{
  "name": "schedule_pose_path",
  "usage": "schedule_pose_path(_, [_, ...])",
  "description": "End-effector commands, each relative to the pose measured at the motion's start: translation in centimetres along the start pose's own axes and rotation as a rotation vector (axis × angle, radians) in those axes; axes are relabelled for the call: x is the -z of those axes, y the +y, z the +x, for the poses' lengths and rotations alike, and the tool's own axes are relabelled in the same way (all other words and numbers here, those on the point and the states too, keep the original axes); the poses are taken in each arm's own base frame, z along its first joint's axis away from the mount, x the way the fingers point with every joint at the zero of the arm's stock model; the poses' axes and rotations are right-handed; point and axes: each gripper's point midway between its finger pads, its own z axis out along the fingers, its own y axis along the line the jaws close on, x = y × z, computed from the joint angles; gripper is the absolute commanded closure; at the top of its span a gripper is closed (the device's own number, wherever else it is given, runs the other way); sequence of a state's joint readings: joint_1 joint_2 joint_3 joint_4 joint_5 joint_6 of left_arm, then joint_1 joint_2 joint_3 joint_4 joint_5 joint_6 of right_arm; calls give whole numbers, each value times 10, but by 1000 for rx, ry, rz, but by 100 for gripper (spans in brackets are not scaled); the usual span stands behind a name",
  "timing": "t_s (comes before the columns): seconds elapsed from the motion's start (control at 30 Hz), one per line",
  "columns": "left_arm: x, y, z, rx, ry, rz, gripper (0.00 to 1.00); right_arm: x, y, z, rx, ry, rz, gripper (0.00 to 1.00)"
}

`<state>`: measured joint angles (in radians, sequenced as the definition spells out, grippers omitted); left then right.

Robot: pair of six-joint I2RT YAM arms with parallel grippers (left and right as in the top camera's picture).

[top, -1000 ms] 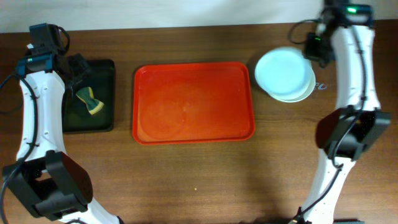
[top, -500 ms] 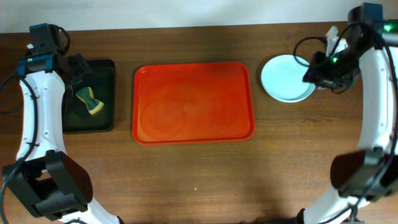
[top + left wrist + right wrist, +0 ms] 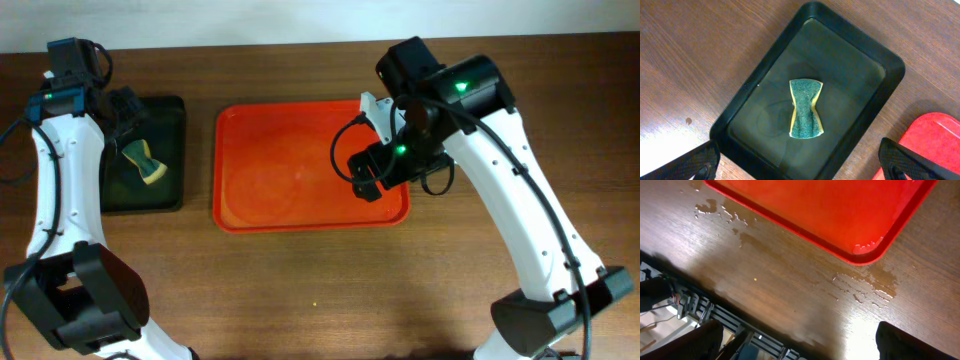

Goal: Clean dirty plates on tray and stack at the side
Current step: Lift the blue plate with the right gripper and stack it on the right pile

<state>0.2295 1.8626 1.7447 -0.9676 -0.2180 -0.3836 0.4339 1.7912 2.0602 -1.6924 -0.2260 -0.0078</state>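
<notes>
Seems nearly done, with large rectangular red-orange plastic tray (image 3: 290, 170) bare, right gripper (image 3: 807, 342) and left gripper (image 3: 800, 165) spread empty; needs plate stack check, perhaps hidden under right arm (image 3: 505, 180).

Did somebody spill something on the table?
Yes. The wooden table is wet beside the red tray: small puddles shine by its rounded corner, and more drops lie along its edge. A little water also sits inside that corner.

place: lab | evidence: left arm (image 3: 45, 180), right arm (image 3: 512, 185), table (image 3: 300, 295), exposed wiring (image 3: 676, 301)
</notes>
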Motion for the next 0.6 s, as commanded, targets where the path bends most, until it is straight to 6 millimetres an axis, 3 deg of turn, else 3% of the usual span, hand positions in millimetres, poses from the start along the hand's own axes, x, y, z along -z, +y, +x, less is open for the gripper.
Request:
schedule_pose_path(0.0, [-3, 2, 0, -2, 3, -10, 1, 54, 8, 22, 49, -164, 35, 1])
schedule_pose_path(0.1, [-3, 2, 0, -2, 3, -10, 1, 107, 8, 53, 23, -344, 98, 1])
schedule_pose_path(0.13, [-3, 2, 0, -2, 3, -10, 1, 113, 6, 64, 23, -369, 118, 1])
schedule_pose_path(0.2, [-3, 2, 0, -2, 3, -10, 1, 99, -6, 78, 11, -363, 167, 1])
schedule_pose_path(0.3, [-3, 2, 0, -2, 4, -11, 1, 79, -37, 75, -25, -528, 259, 1])
schedule_pose_path(0.4, [-3, 2, 0, -2, 3, -10, 1, 49, -71, 86, -111, -729, 284, 1])
schedule_pose_path(0.57, [-3, 2, 0, -2, 3, -10, 1, 18, -94, 137, -158, -1054, 361, 1])
